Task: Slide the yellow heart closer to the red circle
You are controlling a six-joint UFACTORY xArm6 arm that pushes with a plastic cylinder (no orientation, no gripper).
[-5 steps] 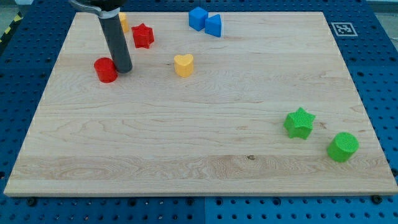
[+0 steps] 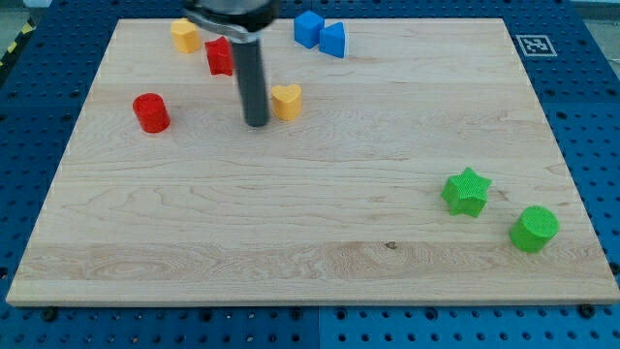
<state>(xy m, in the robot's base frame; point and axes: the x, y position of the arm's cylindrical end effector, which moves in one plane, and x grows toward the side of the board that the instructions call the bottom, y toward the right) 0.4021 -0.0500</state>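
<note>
The yellow heart [image 2: 286, 101] lies on the wooden board [image 2: 310, 233] in its upper middle. The red circle [image 2: 151, 112] stands at the upper left, well to the left of the heart. My tip [image 2: 257, 123] rests on the board just left of and slightly below the yellow heart, close to it or touching it. The rod rises from the tip toward the view's top and partly hides the red star [image 2: 220, 56].
A yellow block [image 2: 185, 35] sits at the top left next to the red star. A blue cube [image 2: 308, 28] and a blue triangle [image 2: 332, 40] sit at the top middle. A green star [image 2: 466, 191] and a green cylinder [image 2: 534, 229] sit at the lower right.
My tip moved right from beside the red circle to just left of the yellow heart. The red circle shifted slightly left. The heart has not visibly moved.
</note>
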